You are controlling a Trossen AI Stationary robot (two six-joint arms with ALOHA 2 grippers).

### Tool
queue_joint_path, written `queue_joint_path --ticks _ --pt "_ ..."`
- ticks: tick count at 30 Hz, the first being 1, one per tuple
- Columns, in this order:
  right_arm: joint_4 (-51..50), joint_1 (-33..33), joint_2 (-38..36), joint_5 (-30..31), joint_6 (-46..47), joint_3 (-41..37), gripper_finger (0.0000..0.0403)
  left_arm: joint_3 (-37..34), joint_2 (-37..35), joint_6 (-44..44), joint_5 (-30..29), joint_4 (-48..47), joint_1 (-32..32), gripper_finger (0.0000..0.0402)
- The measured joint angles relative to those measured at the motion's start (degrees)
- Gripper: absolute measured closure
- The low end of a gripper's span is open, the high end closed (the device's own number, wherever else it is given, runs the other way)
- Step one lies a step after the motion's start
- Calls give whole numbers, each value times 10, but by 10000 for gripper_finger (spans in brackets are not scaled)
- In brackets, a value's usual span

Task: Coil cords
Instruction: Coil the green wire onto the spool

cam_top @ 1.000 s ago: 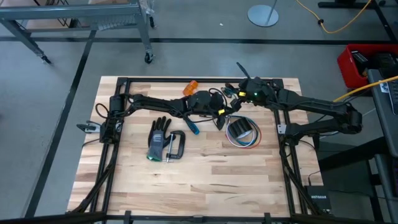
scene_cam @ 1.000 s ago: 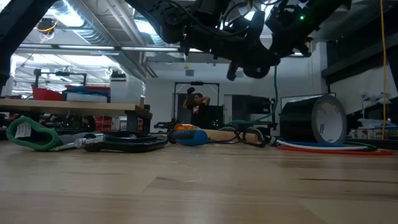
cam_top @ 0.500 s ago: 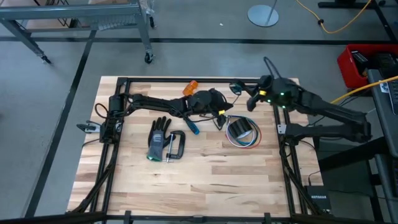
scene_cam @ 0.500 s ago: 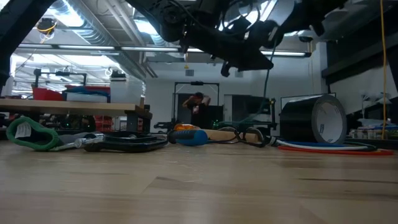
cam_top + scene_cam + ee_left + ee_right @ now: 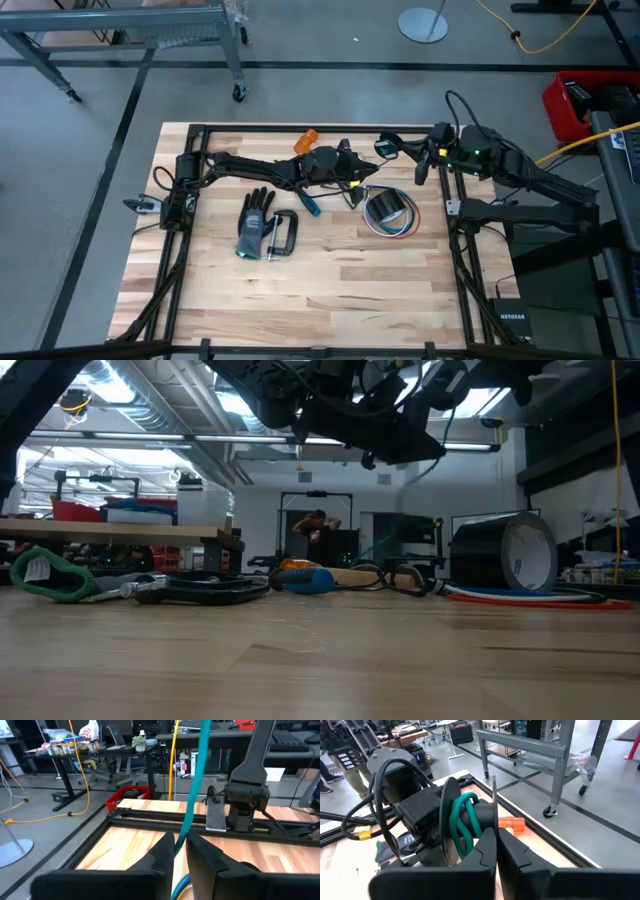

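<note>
Workshop clutter fills the background, with desks, a metal cart and a person standing far off across the room, while the wooden surface (image 5: 330, 280) in front carries a glove, a clamp, a roll of tape (image 5: 388, 208) and a ring of red, white and blue wires (image 5: 400, 228) around that roll.

Both arms are up near the far edge, working the green cord (image 5: 192, 805). The left hand (image 5: 179, 851) sits over the middle of the far edge, and the cord runs taut between its two fingers (they look nearly closed around it, more a loose guide than a hard clamp). The right hand (image 5: 495, 837) is off toward the far right corner of the frame, clenched, and its own camera shows green turns of the cord (image 5: 465, 822) wound around a black spool, just beyond its fingertips. I cannot make out whether the right hand actually pinches the cord's end.

My read: the coiling of the green cord is under way, with a few loops made and a free length stretched out. The next move probably calls for the right hand to carry that slack around again, keeping tension even so the loops stack neatly, while the left lets the cord slide through. A black cord (image 5: 205, 592) lies on the surface, not yet coiled.
</note>
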Motion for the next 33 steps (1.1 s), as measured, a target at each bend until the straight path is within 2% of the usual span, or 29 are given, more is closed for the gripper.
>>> queue_joint_path --ticks 12,19,33 --pt "33 0 0 -22 0 1 402 0 0 57 0 2 -14 331" --pt "32 0 -1 -21 0 1 402 0 0 59 0 -1 -19 316" --pt "27 0 -21 -20 -4 1 402 0 0 55 0 -46 -19 355"
